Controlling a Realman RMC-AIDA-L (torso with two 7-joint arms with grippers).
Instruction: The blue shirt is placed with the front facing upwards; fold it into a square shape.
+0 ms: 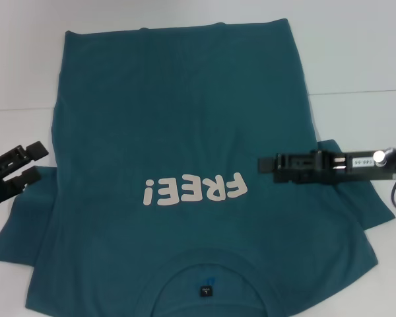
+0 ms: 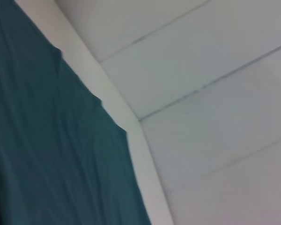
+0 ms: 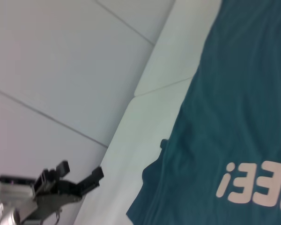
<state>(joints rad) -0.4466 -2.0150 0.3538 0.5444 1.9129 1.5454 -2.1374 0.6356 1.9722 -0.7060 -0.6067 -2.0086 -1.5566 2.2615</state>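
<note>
The blue shirt (image 1: 185,152) lies flat and face up on the white surface (image 1: 356,53), collar nearest the robot and the "FREE!" lettering (image 1: 195,190) across the chest. Both sleeves are spread outward.

The left end effector (image 1: 26,164) sits at the left sleeve (image 1: 20,224) with its fingers spread apart and empty. The right end effector (image 1: 267,166) reaches in over the right sleeve (image 1: 356,198), pointing toward the chest; whether its fingers are apart or closed cannot be told here.

The step in hand looks like the first side fold. To do it well, each end effector should pinch a sleeve edge through both layers, lift only slightly, and carry it inward over the chest so the side edges end up straight and parallel, without dragging the body of the shirt or bunching the fabric.
</note>
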